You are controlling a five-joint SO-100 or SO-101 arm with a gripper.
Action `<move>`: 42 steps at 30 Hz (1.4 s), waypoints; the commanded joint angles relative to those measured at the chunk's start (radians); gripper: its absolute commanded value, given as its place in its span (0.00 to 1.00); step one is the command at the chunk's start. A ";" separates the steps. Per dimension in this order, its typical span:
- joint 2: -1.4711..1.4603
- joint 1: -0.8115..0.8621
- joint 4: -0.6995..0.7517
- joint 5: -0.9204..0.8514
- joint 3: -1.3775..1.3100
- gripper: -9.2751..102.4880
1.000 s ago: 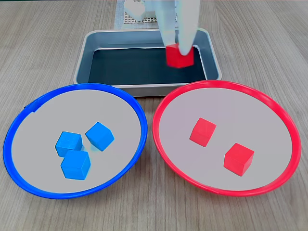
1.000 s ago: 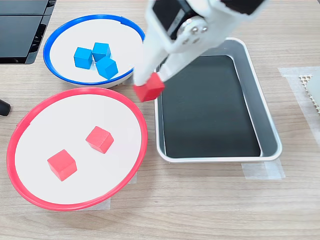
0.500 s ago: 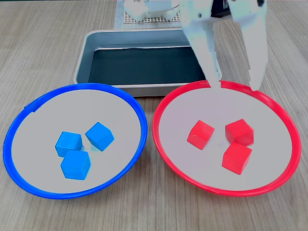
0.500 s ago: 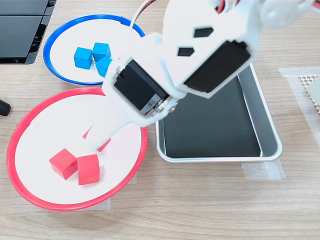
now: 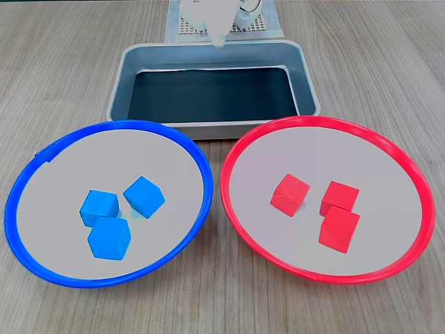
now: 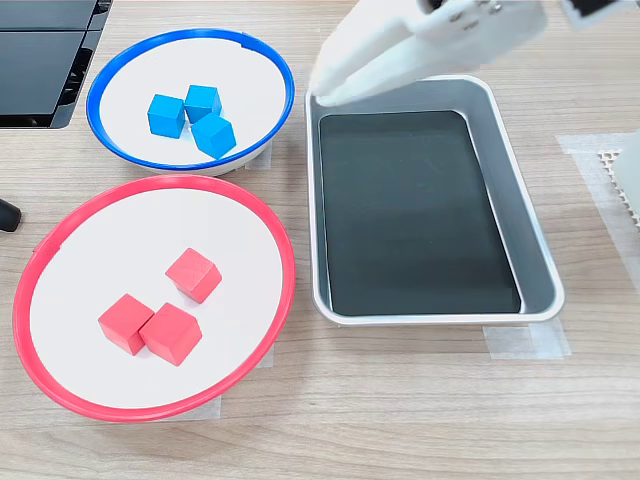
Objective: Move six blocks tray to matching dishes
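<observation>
The silver tray [image 5: 124, 78] [image 6: 532, 250] stands with its black floor bare. Three blue cubes [image 5: 109, 238] [image 6: 203, 102] lie bunched in the blue-rimmed dish [image 5: 69, 167] [image 6: 245, 75]. In the red-rimmed dish [image 5: 393, 174] [image 6: 100, 240] lie three red cubes [image 5: 290, 194] [image 6: 193, 275], two of them touching. My white gripper [image 5: 218, 42] [image 6: 322, 96] hangs blurred above the tray's far rim in a fixed view, over the tray corner nearest the blue dish in the other. Its fingers look pressed together, with nothing between them.
A white perforated mat [image 5: 182, 28] [image 6: 622, 170] lies beyond the tray. A black device [image 6: 40, 60] sits at the table's top left, and a dark object [image 6: 6, 214] pokes in at the left edge. Tape strips [image 6: 525, 342] hold the tray down.
The red cube carried a second ago was dropped into the red dish and now rests against another. The gripper has pulled back over the tray, and its fingers have come together.
</observation>
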 commanded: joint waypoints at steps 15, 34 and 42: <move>0.888 0.097 0.442 0.218 0.528 0.08; 0.888 0.094 0.436 0.206 0.529 0.08; 0.888 0.094 0.436 0.206 0.531 0.08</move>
